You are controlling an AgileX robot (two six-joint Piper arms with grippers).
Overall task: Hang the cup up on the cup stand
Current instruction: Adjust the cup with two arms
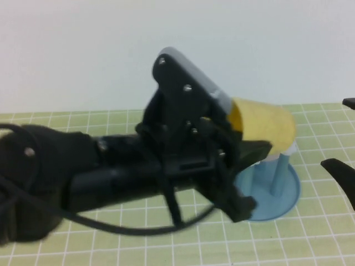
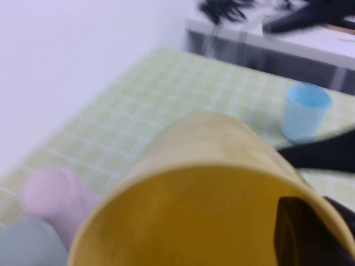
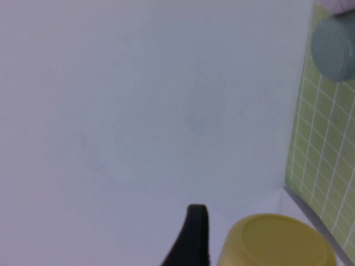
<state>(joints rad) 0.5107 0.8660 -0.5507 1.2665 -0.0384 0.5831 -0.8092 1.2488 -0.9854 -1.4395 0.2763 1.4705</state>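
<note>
left end effector [image 1: 244, 166]: raised over the middle of the table, pinching the wall of the yellow cup, one dark finger [image 2: 302, 230] inside the rim
yellow cup [image 1: 263, 124]: held tilted in the air, base pointing away from the arm, right above the cup stand and not on the table
cup in left wrist view [image 2: 216, 199]: open mouth fills the lower part of the picture, blurred
cup stand [image 1: 277, 191]: round blue dish on the table, just under the cup, with upright blue pegs; one peg's white top meets the cup's lower edge
right end effector [image 1: 341, 172]: at the right edge of the high view, to the right of the stand, fingers spread wide and holding nothing
pink cup [image 2: 55, 197]: on the table, blurred
grey-green cup [image 2: 28, 244]: beside the pink one
light blue cup [image 2: 304, 113]: upright on the table, well apart from the other two
table [image 1: 83, 246]: covered with a green mat with a white grid
</note>
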